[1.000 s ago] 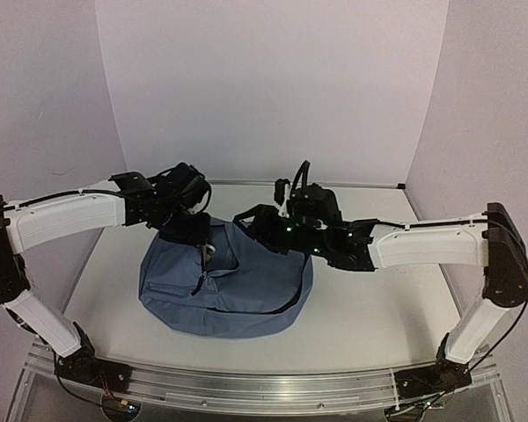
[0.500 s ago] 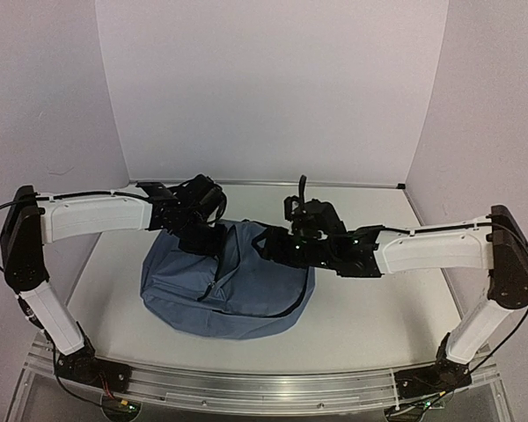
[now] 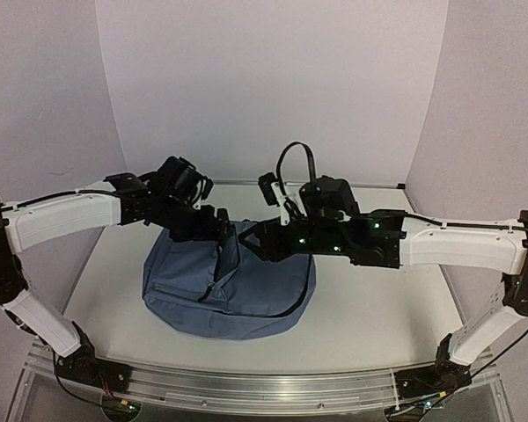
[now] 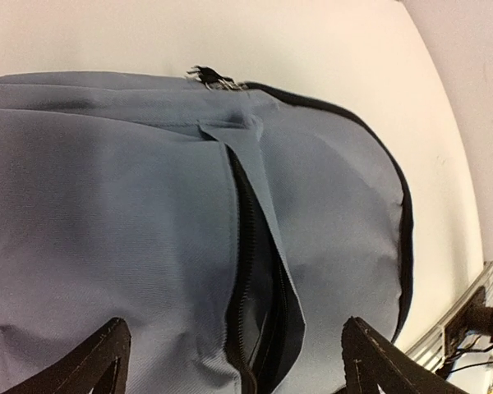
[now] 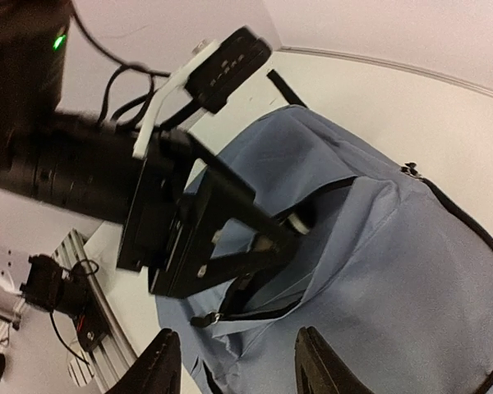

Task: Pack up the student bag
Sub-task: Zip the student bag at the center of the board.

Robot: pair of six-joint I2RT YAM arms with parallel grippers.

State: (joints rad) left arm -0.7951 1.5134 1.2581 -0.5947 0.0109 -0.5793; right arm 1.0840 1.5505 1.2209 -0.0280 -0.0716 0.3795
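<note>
Student bag (image 3: 246, 294) on table (image 3: 370, 299), zip pocket (image 4: 248, 279) gaping, inside dark

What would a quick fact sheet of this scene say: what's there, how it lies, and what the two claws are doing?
main item: student bag, slate-blue, lying on the table
bag state: zip opening gaping, dark inside
left gripper: open, fingers spread over the zip opening, holding nothing
right gripper: open, over the bag next to the left gripper, holding nothing
</note>
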